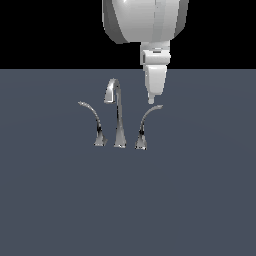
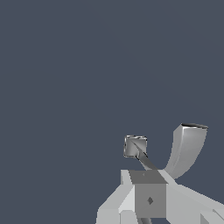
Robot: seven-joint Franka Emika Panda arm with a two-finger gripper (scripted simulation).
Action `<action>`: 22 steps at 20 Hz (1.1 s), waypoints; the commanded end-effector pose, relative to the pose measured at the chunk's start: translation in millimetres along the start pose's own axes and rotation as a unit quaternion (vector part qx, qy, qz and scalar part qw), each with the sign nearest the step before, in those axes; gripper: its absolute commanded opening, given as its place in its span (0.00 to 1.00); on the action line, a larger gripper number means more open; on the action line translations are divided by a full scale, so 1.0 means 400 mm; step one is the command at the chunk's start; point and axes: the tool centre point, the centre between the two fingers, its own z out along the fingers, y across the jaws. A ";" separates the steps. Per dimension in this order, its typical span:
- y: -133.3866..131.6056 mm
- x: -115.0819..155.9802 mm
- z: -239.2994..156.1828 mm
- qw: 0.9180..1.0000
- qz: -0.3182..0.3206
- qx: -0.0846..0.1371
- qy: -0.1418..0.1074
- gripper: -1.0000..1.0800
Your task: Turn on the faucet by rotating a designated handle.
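Note:
The chrome faucet stands on the grey floor in the exterior view: a tall hooked spout (image 1: 118,112) in the middle, a lever arcing left (image 1: 95,125), and the handle (image 1: 146,125) arcing to the exterior view's right. My gripper (image 1: 152,99) hangs down from above, its tip just above and slightly left of the handle's blade tip, a small gap apart. It holds nothing and its fingers look closed together. In the wrist view the gripper (image 2: 142,186) is at the frame edge, with the spout's broad curved head (image 2: 188,148) beside it and the handle's square base just ahead.
Flat grey floor (image 1: 200,200) surrounds the faucet on all sides. The arm's large white body (image 1: 145,20) is above the faucet at the top of the exterior view.

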 end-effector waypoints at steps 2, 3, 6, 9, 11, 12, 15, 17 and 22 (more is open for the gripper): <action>-0.016 0.030 0.022 1.000 0.029 0.001 0.000 0.00; -0.019 0.036 0.027 0.999 0.035 0.001 0.000 0.00; -0.024 0.048 0.035 0.999 0.046 0.002 0.000 0.00; -0.025 0.050 0.037 0.999 0.049 0.002 -0.001 0.00; -0.025 0.050 0.037 0.999 0.049 0.002 -0.001 0.00; -0.025 0.050 0.037 0.999 0.048 0.002 0.000 0.00; -0.003 0.057 0.037 0.999 0.048 0.002 -0.001 0.00; 0.012 0.061 0.037 0.999 0.048 0.002 -0.001 0.00; 0.050 0.073 0.037 0.999 0.049 0.002 -0.001 0.00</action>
